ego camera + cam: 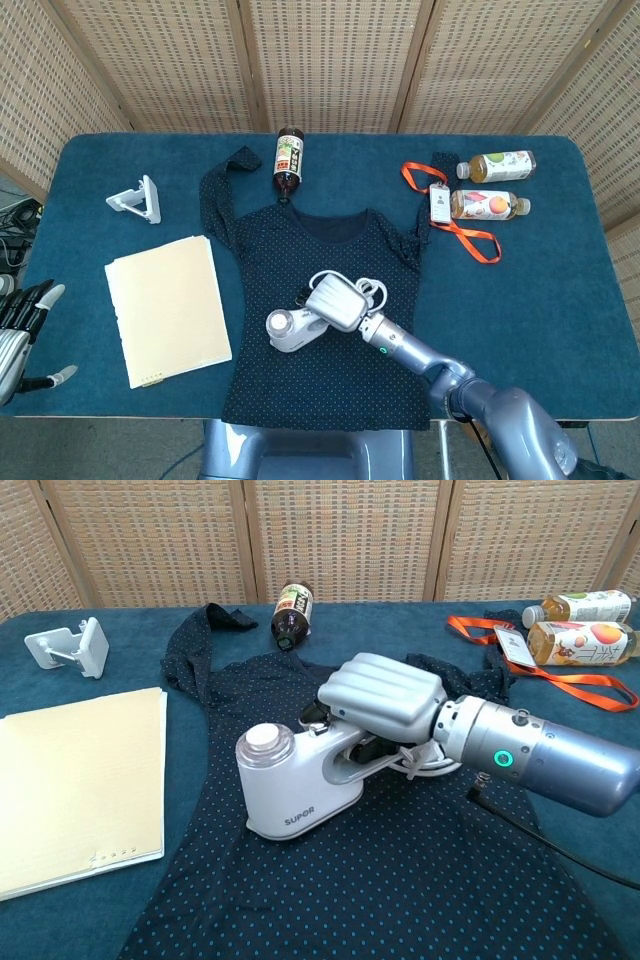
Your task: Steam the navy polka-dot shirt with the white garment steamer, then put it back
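Note:
The navy polka-dot shirt (330, 380) lies flat in the middle of the table, collar toward the far edge; the chest view shows it too (400, 880). My right hand (335, 299) grips the handle of the white garment steamer (289, 328), whose base sits on the shirt's lower middle. From the chest camera the steamer (290, 790) stands on the cloth with the right hand (385, 695) wrapped over its handle and its coiled cord bunched behind. My left hand (22, 325) hangs off the table's left edge, fingers apart and holding nothing.
A cream folder (168, 306) lies left of the shirt, with a white stand (138, 199) beyond it. A dark bottle (289, 158) lies above the collar. Two juice bottles (490, 204) and an orange lanyard with a badge (440, 205) are at the back right.

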Available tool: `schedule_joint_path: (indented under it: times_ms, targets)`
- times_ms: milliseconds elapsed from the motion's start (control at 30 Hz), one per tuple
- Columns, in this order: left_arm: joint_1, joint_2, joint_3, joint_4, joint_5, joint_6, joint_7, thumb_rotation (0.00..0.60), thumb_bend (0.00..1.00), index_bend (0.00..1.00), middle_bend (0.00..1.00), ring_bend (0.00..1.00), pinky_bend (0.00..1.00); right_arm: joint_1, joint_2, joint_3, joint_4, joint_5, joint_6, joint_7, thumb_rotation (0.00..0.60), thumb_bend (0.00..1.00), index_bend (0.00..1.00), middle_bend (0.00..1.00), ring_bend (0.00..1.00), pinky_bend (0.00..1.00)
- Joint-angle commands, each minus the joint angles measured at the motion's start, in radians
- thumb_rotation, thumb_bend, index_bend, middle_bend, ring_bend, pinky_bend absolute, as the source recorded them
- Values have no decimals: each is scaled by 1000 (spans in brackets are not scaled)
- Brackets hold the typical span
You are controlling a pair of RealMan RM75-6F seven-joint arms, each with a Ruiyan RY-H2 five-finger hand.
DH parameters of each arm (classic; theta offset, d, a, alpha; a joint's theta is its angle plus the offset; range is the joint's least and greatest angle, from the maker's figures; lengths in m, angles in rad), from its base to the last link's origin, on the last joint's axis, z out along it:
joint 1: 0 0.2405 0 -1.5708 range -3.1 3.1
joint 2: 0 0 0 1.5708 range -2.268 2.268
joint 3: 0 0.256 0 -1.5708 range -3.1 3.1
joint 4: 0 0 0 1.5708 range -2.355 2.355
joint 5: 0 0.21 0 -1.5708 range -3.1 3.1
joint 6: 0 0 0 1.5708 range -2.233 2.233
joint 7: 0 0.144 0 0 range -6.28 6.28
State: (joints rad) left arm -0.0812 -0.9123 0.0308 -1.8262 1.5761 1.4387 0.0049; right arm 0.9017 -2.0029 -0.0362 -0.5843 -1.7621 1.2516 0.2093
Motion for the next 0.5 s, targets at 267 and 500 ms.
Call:
schedule_joint_path:
  times_ms: [267,500]
  targets:
    - [-2,-5,3,-10,5,-5,16,600,0,0,0,0,0,-70,-37,-46,134,-8,45,108,600,825,867,734,802,1000]
    - [-3,-7,6,-16,8,-7,27,600,0,0,0,0,0,-108,-36,-56,211,-3,84,194,600,824,867,734,803,1000]
